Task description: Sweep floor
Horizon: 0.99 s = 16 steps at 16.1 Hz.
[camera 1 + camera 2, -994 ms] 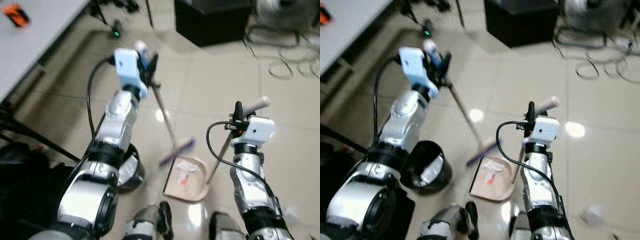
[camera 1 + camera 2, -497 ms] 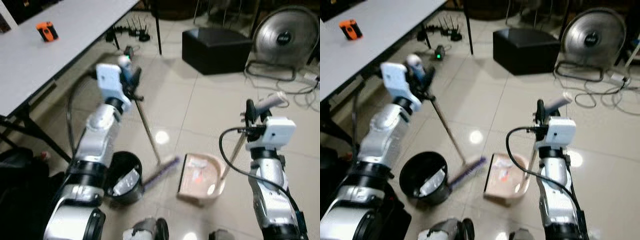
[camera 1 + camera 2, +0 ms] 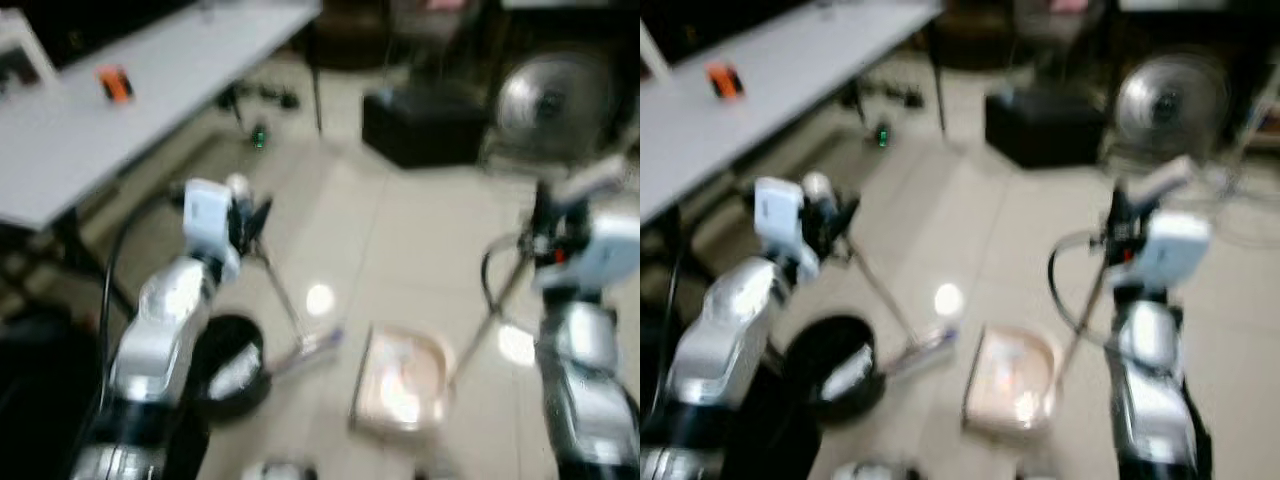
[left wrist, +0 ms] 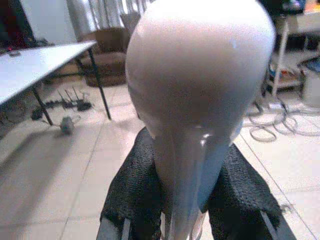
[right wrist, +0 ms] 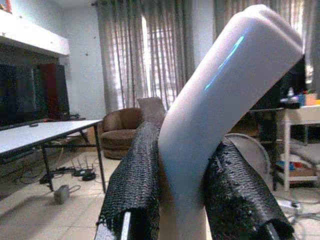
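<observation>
My left gripper (image 3: 250, 215) is shut on the pale top of the broom handle (image 4: 197, 105). The thin broom shaft (image 3: 280, 295) slants down to the purple brush head (image 3: 312, 347) on the tiled floor. My right gripper (image 3: 545, 205) is shut on the angled pale handle of the dustpan (image 5: 220, 100). The beige dustpan (image 3: 402, 378) is held up off the floor right of the brush, with a small red scrap faintly showing in it. A black bin (image 3: 228, 365) stands on the floor left of the brush, by my left arm. Both eye views are blurred.
A grey table (image 3: 120, 130) with an orange object (image 3: 115, 84) runs along the left. A black box (image 3: 425, 125) and a floor fan (image 3: 545, 100) stand at the back, with cables on the floor near them. Open tiles lie between them and the dustpan.
The camera has risen and tilted up, so more of the room shows and the picture is blurred. The brush head now lies left of the dustpan near the bin. Both grips are unchanged.
</observation>
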Tool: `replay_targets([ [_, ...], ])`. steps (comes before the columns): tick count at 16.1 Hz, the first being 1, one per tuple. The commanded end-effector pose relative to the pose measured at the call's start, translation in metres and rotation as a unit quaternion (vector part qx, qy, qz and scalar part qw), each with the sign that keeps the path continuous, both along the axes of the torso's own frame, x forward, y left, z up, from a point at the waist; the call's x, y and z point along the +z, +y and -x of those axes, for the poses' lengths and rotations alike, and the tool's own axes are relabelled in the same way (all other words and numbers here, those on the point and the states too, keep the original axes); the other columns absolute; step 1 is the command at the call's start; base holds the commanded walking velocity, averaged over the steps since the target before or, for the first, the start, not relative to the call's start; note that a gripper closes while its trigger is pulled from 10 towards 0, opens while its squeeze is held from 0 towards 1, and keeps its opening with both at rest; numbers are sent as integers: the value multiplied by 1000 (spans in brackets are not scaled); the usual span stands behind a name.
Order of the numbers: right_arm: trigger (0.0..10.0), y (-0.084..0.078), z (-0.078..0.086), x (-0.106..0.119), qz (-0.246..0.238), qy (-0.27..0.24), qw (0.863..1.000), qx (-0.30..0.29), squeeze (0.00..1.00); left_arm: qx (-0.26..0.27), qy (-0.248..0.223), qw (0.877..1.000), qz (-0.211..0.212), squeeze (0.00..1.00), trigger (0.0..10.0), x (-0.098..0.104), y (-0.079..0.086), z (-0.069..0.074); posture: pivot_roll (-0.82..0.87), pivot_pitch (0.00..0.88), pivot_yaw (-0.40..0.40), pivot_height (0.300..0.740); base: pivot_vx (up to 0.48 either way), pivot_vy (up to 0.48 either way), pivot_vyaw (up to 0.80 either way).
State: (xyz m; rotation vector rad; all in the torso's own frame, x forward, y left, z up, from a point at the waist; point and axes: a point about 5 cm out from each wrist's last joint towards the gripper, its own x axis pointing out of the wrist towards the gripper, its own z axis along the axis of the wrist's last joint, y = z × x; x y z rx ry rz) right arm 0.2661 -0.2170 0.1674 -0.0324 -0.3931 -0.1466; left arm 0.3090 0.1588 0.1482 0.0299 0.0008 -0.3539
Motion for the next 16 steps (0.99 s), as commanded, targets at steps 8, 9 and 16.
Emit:
replay_targets([
  [8, 10000, -5, 4, 32, -29, -25, 999, 15, 0, -4, 45, 998, -50, 0, 10000, -6, 23, 28, 33, 0, 134, 740, 0, 0, 0],
  [9, 10000, -4, 4, 36, -34, -30, 999, 24, 0, 1, 51, 997, -52, 0, 10000, -9, 26, 30, 33, 0, 134, 740, 0, 0, 0],
  [16, 10000, 6, -6, 88, -80, -77, 990, 81, 0, 72, 57, 994, -66, 0, 10000, -26, 46, 48, 37, 0, 127, 740, 0, 0, 63],
])
